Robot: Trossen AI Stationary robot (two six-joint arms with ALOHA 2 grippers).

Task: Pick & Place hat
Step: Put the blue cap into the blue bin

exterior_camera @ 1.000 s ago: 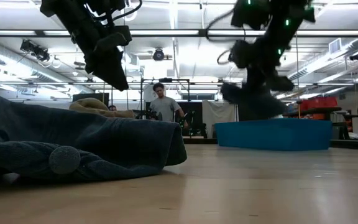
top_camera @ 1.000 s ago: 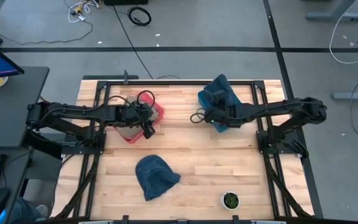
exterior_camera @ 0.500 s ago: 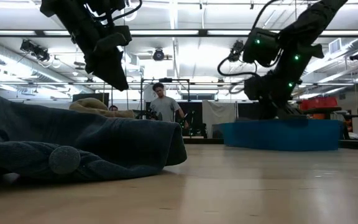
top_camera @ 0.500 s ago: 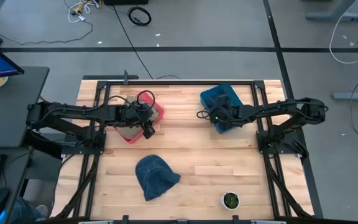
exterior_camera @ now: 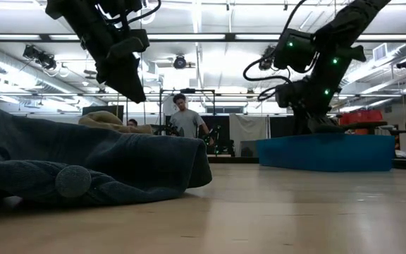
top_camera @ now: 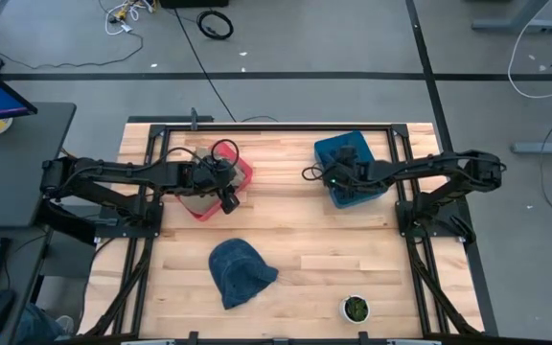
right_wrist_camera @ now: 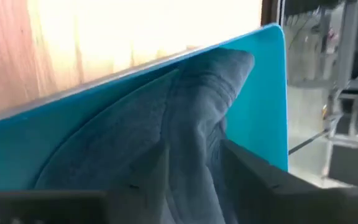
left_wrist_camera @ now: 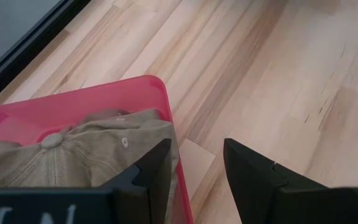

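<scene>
A blue-grey hat [right_wrist_camera: 185, 124] lies in the blue bin [top_camera: 372, 153] at the table's far right. My right gripper [right_wrist_camera: 194, 180] is low in that bin, open, with one finger on each side of a fold of the hat. A second blue hat [top_camera: 241, 271] lies flat on the wood near the front edge, touched by nothing. A tan cap [left_wrist_camera: 86, 149] lies in the red bin [left_wrist_camera: 73, 102] at the far left. My left gripper [left_wrist_camera: 197, 180] hangs open over that bin's near corner, above the cap. My right gripper has a fold of the blue-grey hat [right_wrist_camera: 191, 155] between its open fingers, which reach into the bin from above. I cannot tell whether the fingers [right_wrist_camera: 253, 174] touch the cloth. The hat rests on the bin's floor and wall.
A small potted plant [top_camera: 356, 308] stands near the front edge at the right. Black frame rails [top_camera: 276, 125] run along the table's far edge and both sides. Bare wood lies between the two bins and around the second hat. A person [exterior_camera: 184, 116] stands in the room beyond.
My right gripper has gone down into the blue bin with the blue-grey hat. That hat hung bunched below the fingers above the bin a second ago and now lies inside it.
</scene>
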